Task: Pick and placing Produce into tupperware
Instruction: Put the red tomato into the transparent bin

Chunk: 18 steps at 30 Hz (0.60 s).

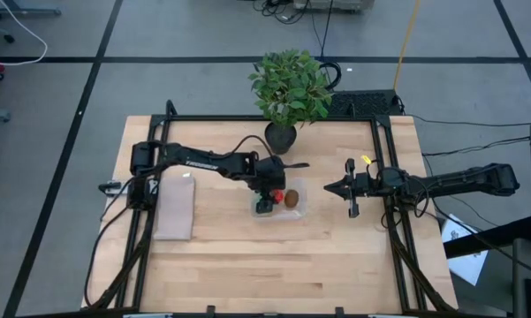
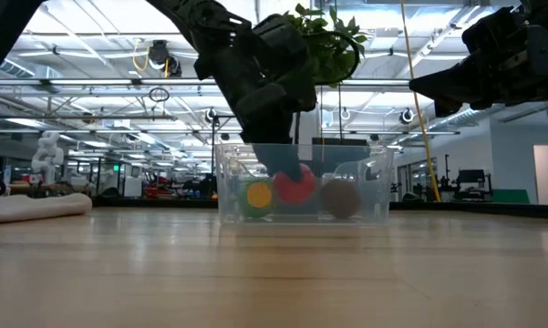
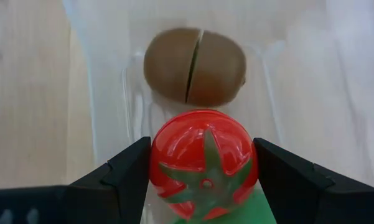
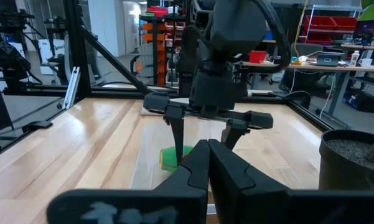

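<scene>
Over your wooden table, left gripper reaches down at an angle into the tupperware, fingers clamping the tomato, stem facing the wrist.

Green piece beside the tomato: largely hidden, cut off by the frame edge. Left gripper: fingers and arm visible.
</scene>
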Tool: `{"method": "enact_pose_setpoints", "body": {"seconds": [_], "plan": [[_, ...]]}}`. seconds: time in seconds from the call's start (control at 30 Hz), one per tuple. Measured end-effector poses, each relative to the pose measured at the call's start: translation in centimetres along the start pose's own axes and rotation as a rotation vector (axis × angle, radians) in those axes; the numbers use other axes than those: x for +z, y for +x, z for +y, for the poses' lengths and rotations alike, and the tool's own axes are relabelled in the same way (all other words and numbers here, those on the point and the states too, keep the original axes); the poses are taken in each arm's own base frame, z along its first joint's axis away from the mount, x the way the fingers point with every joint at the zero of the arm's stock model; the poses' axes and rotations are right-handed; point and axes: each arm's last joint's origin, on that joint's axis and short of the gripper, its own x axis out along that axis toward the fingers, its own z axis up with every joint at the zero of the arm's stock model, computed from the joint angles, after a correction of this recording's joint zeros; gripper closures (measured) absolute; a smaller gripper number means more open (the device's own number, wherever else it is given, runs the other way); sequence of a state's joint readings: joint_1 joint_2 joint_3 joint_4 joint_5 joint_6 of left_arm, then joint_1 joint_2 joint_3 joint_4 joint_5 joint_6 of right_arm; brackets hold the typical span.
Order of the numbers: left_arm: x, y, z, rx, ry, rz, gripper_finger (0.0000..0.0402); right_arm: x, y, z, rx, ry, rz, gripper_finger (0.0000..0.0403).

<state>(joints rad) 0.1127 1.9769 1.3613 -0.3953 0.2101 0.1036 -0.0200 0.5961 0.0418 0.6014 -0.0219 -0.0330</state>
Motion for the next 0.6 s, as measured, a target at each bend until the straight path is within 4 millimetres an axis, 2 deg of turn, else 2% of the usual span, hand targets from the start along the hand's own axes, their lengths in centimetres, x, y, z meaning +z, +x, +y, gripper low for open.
{"method": "enact_pose_setpoints", "body": {"seconds": [0.23, 0.6], "plan": [[-0.46, 0.83, 0.70, 0.003, -0.009, 0.024, 0.0149, 0.00, 0.00, 0.00, 0.000, 0.002, 0.000, 0.0403], [-0.74, 0.78, 0.80, -0.014, 0.046, 0.048, 0.0149, 0.00, 0.01, 0.00, 0.000, 0.003, 0.000, 0.0403]]}}
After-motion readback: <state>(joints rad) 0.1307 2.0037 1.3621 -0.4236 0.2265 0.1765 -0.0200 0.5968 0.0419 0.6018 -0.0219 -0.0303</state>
